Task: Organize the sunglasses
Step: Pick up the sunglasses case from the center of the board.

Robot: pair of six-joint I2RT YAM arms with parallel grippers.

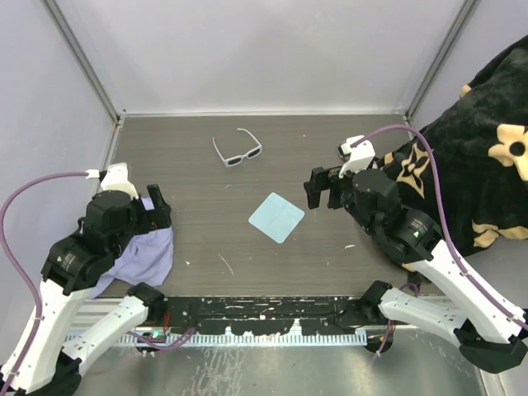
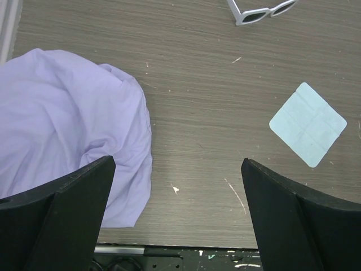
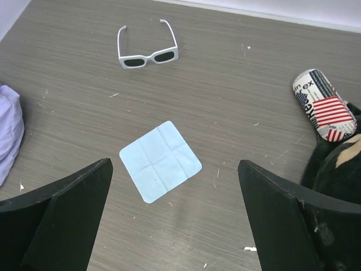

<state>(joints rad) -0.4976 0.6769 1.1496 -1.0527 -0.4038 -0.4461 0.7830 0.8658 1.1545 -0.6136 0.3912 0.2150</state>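
Observation:
The sunglasses [image 1: 238, 152] have a white frame and dark lenses and lie with temples unfolded on the far middle of the table; they also show in the left wrist view [image 2: 260, 11] and the right wrist view [image 3: 148, 55]. My left gripper [image 1: 158, 208] [image 2: 177, 164] is open and empty at the near left, beside a lavender cloth [image 1: 144, 256]. My right gripper [image 1: 322, 190] [image 3: 175, 165] is open and empty, above the table to the right of a light blue square cloth [image 1: 276, 217] [image 3: 160, 161]. The sunglasses are apart from both grippers.
A flag-patterned soft case [image 3: 324, 104] lies at the right, against a black flowered blanket [image 1: 478, 165]. The lavender cloth [image 2: 62, 124] covers the near left corner. Grey walls enclose the table on the left, back and right.

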